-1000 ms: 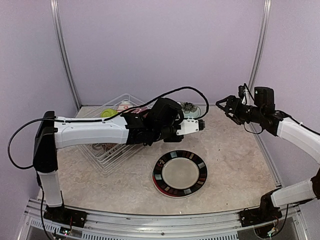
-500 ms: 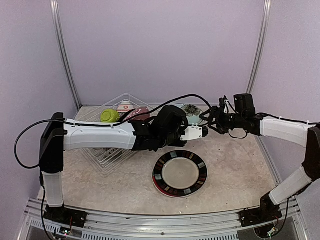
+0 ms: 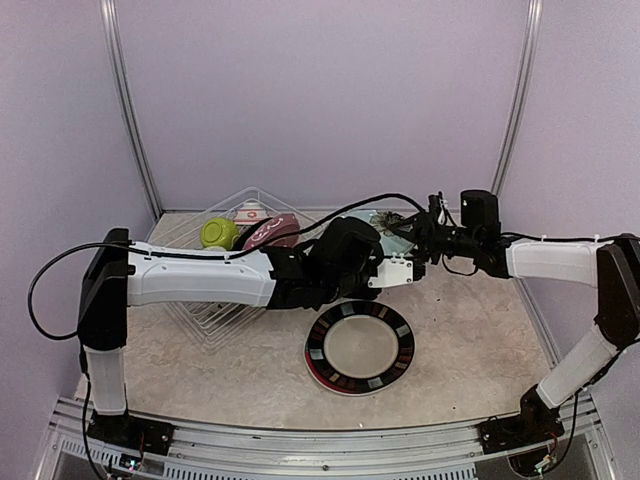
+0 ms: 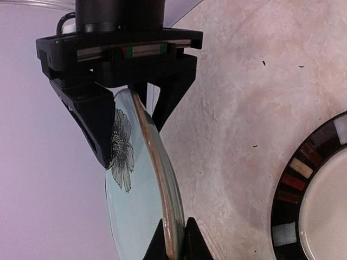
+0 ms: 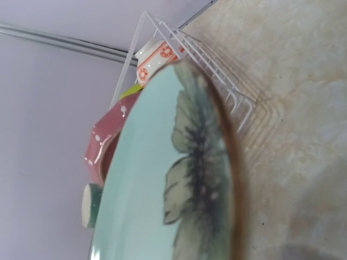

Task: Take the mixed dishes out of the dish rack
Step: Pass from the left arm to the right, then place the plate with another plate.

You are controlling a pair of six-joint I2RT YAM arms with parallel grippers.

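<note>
My left gripper [image 3: 408,262] is shut on the rim of a pale blue-green plate [image 3: 392,224] with a dark flower and a brown edge. It holds the plate on edge above the table; the fingertips pinch the rim in the left wrist view [image 4: 174,238]. My right gripper [image 3: 425,240] is at the plate's far edge. Its black fingers [image 4: 97,130] straddle the plate [image 4: 135,216] with a gap showing, so it is open. The plate fills the right wrist view [image 5: 162,179], which shows no fingers. A black-rimmed striped plate [image 3: 360,348] lies flat on the table.
The white wire dish rack [image 3: 215,310] stands at the back left, also in the right wrist view [image 5: 217,70]. It holds a lime green bowl [image 3: 218,232], a pink dotted dish [image 3: 272,232] and a red-white bowl [image 3: 250,212]. The striped plate's rim [image 4: 320,200] lies in front of the held plate.
My right arm has swung left from the right side up to the held plate, and its fingers now straddle the rim. My left arm has shifted slightly right, still holding the plate.
</note>
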